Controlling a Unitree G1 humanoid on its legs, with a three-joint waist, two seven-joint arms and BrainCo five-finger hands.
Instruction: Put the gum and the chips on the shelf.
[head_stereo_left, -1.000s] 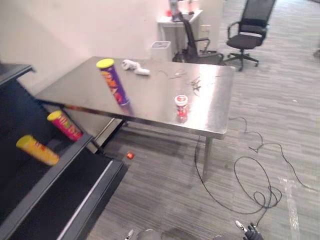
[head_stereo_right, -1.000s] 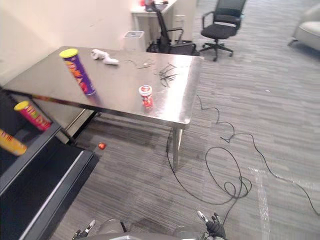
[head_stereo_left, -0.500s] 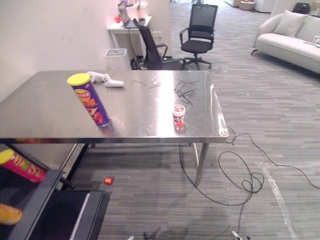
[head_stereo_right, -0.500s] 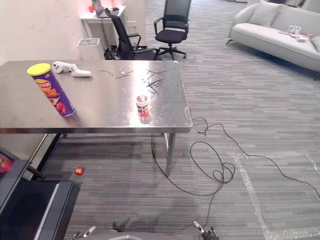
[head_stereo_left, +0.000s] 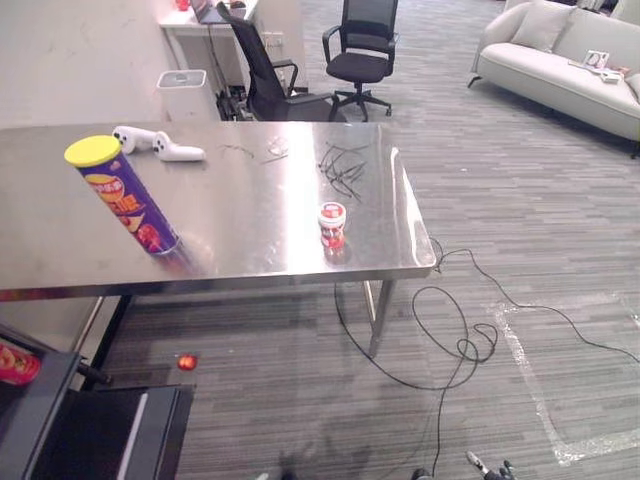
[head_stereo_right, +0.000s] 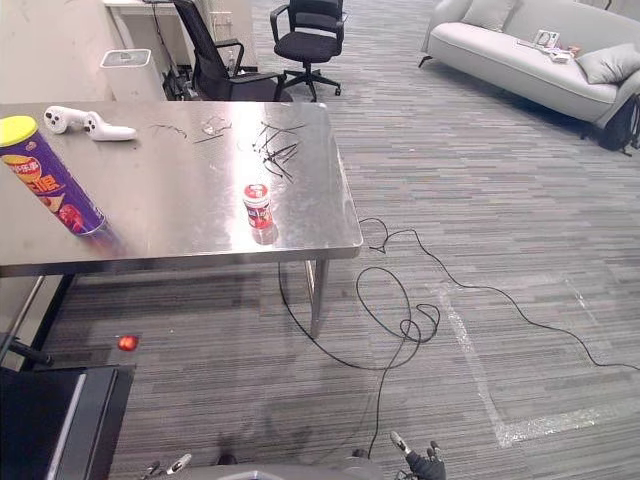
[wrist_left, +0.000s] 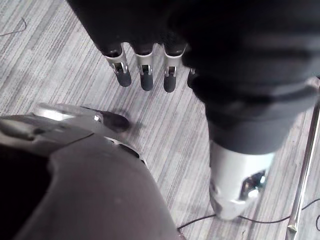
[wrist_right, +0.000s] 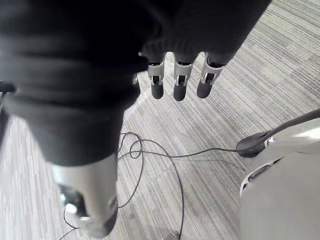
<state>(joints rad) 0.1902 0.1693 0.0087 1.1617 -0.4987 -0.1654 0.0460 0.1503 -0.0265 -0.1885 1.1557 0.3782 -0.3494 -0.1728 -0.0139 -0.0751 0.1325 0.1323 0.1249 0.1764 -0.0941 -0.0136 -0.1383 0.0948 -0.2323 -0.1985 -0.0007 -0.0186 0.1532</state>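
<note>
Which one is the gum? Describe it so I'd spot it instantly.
On the steel table, near its front edge toward the right end, stands the gum. It is a small red-and-white tub, far shorter than the yellow-lidded purple chips can.

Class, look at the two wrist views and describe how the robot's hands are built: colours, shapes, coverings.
The left hand and the right hand look alike. Each has a dark ribbed cover over the back and wrist, a row of short silver fingers with rounded dark tips, and a thicker silver thumb emerging from the cover.
</note>
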